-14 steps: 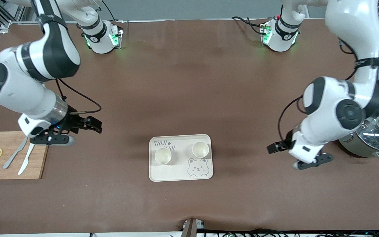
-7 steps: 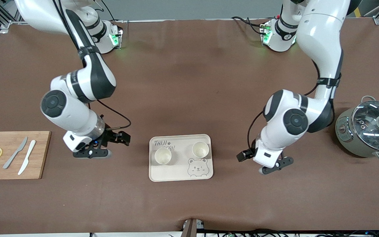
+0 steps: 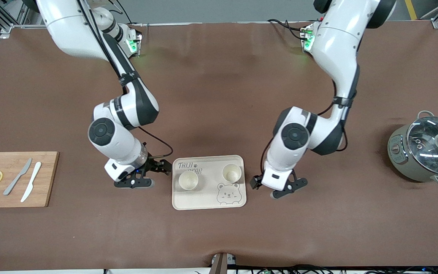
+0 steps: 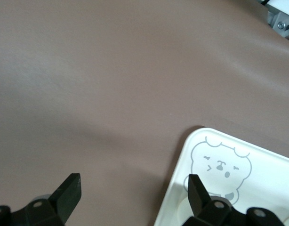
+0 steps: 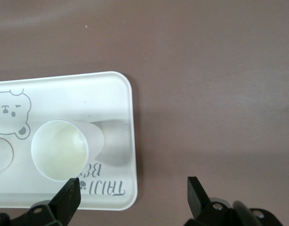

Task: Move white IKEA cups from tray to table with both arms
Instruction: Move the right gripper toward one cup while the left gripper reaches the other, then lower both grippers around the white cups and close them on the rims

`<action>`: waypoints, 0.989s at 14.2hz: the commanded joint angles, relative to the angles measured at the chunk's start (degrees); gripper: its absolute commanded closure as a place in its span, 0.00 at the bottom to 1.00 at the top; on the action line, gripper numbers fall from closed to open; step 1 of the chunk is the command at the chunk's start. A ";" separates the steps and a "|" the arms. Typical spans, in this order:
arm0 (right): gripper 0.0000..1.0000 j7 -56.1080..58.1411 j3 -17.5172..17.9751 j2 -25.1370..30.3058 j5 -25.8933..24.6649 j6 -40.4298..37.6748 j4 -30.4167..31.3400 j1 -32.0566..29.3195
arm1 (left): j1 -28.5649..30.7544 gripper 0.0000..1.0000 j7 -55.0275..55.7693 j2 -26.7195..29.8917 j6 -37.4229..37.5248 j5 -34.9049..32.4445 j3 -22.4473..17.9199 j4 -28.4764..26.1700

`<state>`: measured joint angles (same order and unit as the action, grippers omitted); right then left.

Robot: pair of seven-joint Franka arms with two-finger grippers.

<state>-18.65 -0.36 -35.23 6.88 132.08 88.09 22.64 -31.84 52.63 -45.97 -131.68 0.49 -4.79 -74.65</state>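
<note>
Two white IKEA cups stand upright on a cream tray [image 3: 207, 199] with a bear drawing. One cup [image 3: 188, 180] is toward the right arm's end. The other cup [image 3: 231, 173] is toward the left arm's end. My right gripper [image 3: 143, 182] hangs open and empty over the tray's edge at its own end. In the right wrist view [image 5: 132, 188], one finger is by a cup [image 5: 60, 149] and the other over bare table. My left gripper [image 3: 283, 188] hangs open and empty at the tray's other edge. In the left wrist view [image 4: 133, 188], it straddles the tray's bear corner [image 4: 221, 165].
A wooden cutting board [image 3: 40, 190] with lemon slices and two knives lies at the right arm's end of the table. A metal pot [image 3: 426, 150] with a glass lid stands at the left arm's end. Brown tabletop surrounds the tray.
Both arms have swung inward from the table's ends to the tray's two sides. The grippers stayed open. Tray and cups have not moved.
</note>
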 commanded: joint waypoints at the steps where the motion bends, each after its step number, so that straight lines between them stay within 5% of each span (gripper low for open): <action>1: 0.00 -2.18 -0.43 -3.26 0.50 0.63 -3.98 1.35 | -3.48 0.00 3.70 -2.89 -1.29 -1.19 -2.50 3.19; 14: 0.00 -6.05 -0.52 -12.22 0.15 10.12 -8.55 4.16 | -11.75 0.00 9.95 -6.32 -2.26 -1.28 -5.40 3.28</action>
<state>-23.43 -0.37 -45.02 6.88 140.93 81.66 26.23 -42.91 61.08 -51.18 -133.49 0.48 -9.04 -72.87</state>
